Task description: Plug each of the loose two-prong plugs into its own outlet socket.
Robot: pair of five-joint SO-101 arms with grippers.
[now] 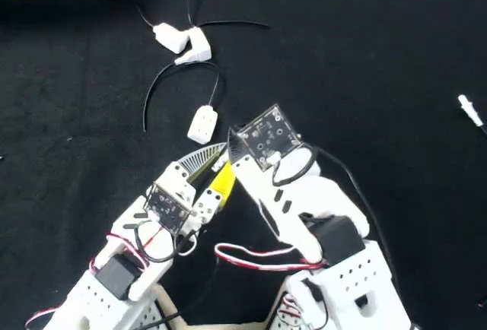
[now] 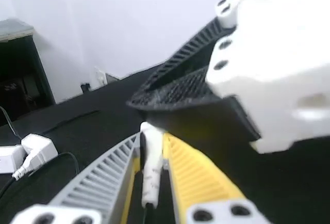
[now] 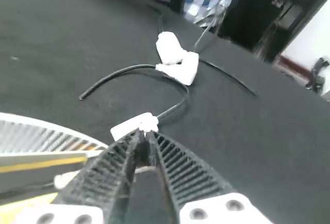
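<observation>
White plug (image 2: 151,175) in left gripper (image 2: 153,140) (seemingly clamped)

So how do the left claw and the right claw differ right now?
The left claw has one grey finger and one yellow; the right claw is all black. The left claw is shut on a white plug; the right claw is shut with nothing seen between its fingers. The right claw's tip is by a white socket on the table; the left claw's is farther back. Both have ribbed fingers and sit close together.

Black table (image 1: 380,56); white connector pair (image 1: 183,41); corded white block (image 1: 202,123).
</observation>
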